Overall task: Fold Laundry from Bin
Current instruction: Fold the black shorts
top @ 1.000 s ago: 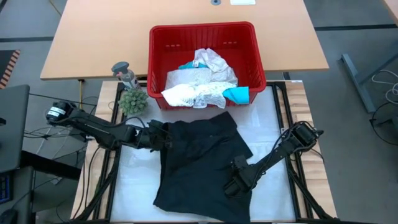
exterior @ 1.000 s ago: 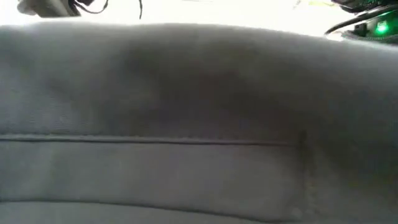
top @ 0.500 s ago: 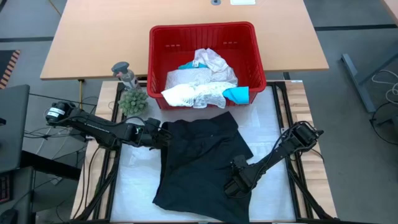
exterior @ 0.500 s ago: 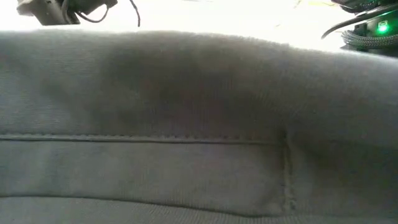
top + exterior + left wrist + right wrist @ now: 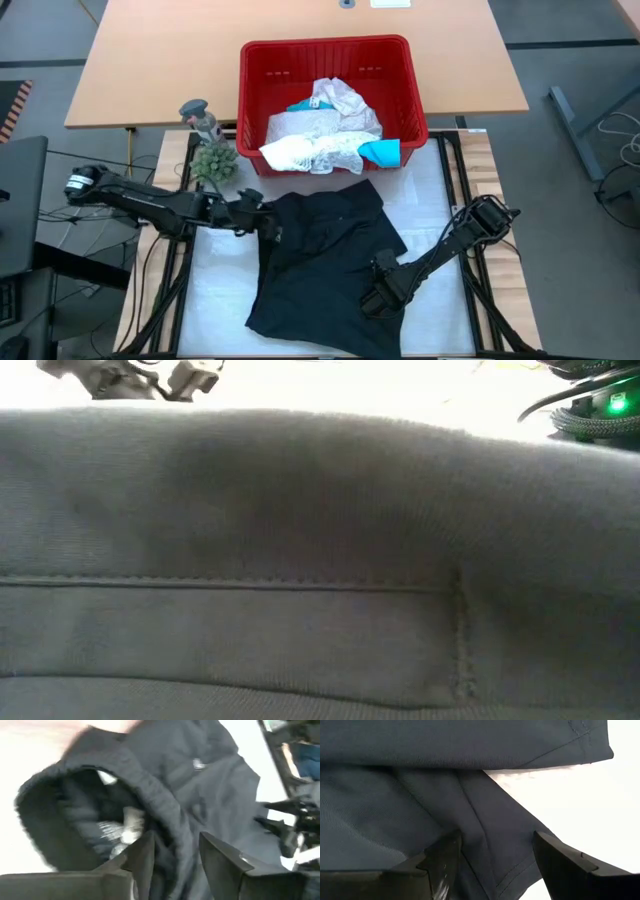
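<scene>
A black garment [image 5: 330, 260] lies spread on the white table top, its near hem hanging in front of the low view [image 5: 320, 590]. My left gripper [image 5: 262, 215] is at the garment's far left corner, open, with the raised waistband [image 5: 100, 775] running between its fingers [image 5: 176, 836]. My right gripper [image 5: 378, 292] points down over the garment's right part, fingers wide open [image 5: 496, 835] above a stitched hem. The red bin [image 5: 255, 60] stands at the far side, holding white lacy laundry [image 5: 320, 135] and a teal piece [image 5: 380, 152]. My left gripper has the garment's waistband edge [image 5: 172, 840] between its parted fingers, coming at it slanting down from the table's left. Whether the fingers touch the cloth I cannot tell. My right gripper stands over the cloth; its fingertips' ends are hidden, so I cannot tell if they touch.
A small green plant [image 5: 213, 160] and a grey-topped spray bottle stand left of the bin, close to my left arm. A wooden table [image 5: 150, 60] lies beyond. Black frame rails [image 5: 470, 200] run along the white surface's right side.
My left gripper has risen and tipped, its tip going a little toward the table's right, onto the garment's far left corner. The waistband there now stands open and shows a white tag. The garment's near hem has slid slightly to the left in the low view.
</scene>
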